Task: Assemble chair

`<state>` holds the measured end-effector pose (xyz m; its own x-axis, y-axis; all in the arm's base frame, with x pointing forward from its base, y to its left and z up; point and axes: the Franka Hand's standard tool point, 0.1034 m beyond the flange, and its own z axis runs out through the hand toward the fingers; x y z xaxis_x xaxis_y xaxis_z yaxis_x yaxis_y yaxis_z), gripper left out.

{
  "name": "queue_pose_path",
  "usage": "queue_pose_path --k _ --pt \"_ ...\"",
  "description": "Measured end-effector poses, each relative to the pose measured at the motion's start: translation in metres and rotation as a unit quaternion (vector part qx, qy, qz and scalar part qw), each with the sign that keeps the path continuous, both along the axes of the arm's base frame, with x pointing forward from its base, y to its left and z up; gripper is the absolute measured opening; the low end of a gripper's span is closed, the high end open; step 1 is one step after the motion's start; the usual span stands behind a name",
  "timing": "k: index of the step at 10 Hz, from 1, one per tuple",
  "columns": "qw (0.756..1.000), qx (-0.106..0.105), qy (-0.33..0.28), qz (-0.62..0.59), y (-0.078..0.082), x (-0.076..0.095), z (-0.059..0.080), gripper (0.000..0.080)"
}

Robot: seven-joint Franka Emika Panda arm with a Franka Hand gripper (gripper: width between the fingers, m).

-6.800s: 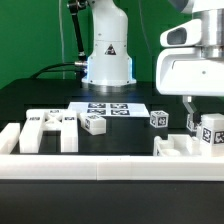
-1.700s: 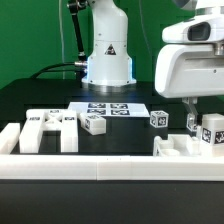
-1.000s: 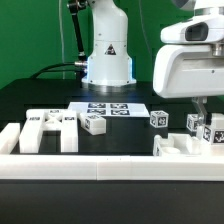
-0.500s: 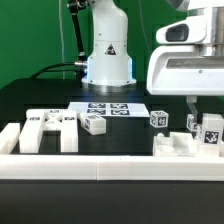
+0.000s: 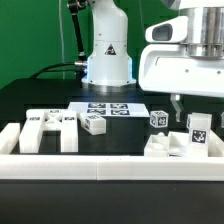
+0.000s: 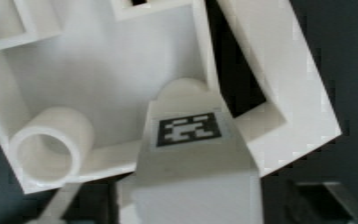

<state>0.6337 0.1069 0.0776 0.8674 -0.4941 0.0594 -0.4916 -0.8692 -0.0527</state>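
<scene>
My gripper (image 5: 196,118) hangs at the exterior view's right, shut on a white tagged chair piece (image 5: 199,134) held upright on another white chair part (image 5: 163,147) by the front rail. In the wrist view the held piece (image 6: 190,130) fills the gap between my jaws (image 6: 194,206). Behind it lie a slotted white chair panel (image 6: 265,70) and a round white peg (image 6: 51,150). A slotted chair panel (image 5: 50,128) lies at the exterior view's left, with a small tagged block (image 5: 95,123) and a tagged cube (image 5: 159,118) near the middle.
The marker board (image 5: 110,109) lies flat in front of the robot base (image 5: 108,55). A white rail (image 5: 100,167) runs along the table's front edge, with a raised end (image 5: 9,138) at the exterior view's left.
My gripper has moved toward the exterior view's left, carrying the tagged piece with it. The white part beneath it has shifted slightly left too.
</scene>
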Motion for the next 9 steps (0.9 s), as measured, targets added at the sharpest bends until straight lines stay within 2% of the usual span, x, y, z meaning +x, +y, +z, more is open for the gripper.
queue_pose_path --k 1,2,3,5,6,9 --pt "1.0 -0.001 -0.003 0.009 0.005 0.0 0.005 0.0483" --pt "1.0 -0.003 -0.006 0.028 0.009 -0.002 0.013 0.0617" --pt "0.999 -0.003 -0.006 0.047 0.01 -0.007 0.019 0.0639" --pt "0.999 0.001 0.004 0.054 0.011 -0.015 0.029 0.0648" --pt "0.999 0.006 0.004 0.032 0.009 -0.015 0.028 0.0648" --pt "0.999 0.005 0.005 0.036 0.01 -0.016 0.027 0.0649"
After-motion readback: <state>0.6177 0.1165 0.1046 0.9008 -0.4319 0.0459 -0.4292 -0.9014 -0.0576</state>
